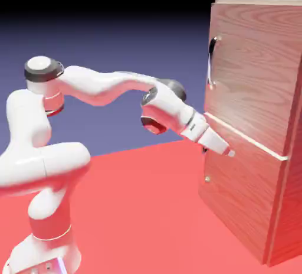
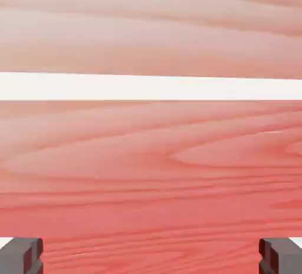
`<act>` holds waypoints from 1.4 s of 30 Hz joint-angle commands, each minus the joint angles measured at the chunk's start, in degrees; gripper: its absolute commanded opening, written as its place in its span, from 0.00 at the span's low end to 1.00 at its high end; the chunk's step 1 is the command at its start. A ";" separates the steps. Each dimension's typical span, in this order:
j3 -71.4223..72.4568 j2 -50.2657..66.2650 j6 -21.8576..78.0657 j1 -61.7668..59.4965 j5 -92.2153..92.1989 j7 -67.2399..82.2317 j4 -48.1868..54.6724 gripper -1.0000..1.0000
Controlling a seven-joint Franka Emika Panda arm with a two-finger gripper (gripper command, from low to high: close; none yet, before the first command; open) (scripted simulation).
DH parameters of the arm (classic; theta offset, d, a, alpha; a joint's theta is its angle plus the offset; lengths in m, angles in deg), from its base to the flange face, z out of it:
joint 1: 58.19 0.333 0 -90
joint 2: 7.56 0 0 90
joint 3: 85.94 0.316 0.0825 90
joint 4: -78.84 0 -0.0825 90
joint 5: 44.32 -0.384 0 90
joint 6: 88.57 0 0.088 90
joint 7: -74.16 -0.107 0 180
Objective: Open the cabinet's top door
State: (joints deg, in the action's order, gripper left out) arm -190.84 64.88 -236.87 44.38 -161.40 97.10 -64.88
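Note:
The reddish-brown wood-grain cabinet [image 1: 253,125] stands at the exterior view's right. Its top door [image 1: 250,72] carries a long curved silver bar handle [image 1: 211,63] near its left edge. My gripper [image 1: 227,150] points at the cabinet front well below that handle, close to the pale seam [image 1: 248,139] between the two doors. In the hand view, wood grain fills the frame with the pale seam [image 2: 151,86] running across it. Both grey fingertips [image 2: 21,255] sit far apart at the bottom corners, open, with nothing between them.
The shorter lower door [image 1: 242,196] has a small round knob [image 1: 207,179] at its left edge. The cabinet stands on the red table [image 1: 141,208]. My arm's base rises at the exterior view's lower left.

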 commanded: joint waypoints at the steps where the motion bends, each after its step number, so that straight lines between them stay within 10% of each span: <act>1: -2.08 2.09 0.51 2.02 -2.32 1.30 0.35 0.50; 14: -12.05 6.71 2.86 2.99 -21.41 5.11 6.67 0.50; 15: -12.05 6.71 2.86 2.99 -21.41 5.11 6.67 0.00; 25: -25.97 7.11 24.92 13.47 -17.10 13.90 -10.24 0.00; 42: -30.24 24.86 58.76 -4.80 -20.74 3.22 -19.65 0.00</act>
State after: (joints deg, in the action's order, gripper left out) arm -221.17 89.74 -178.05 39.57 -182.19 100.32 -84.51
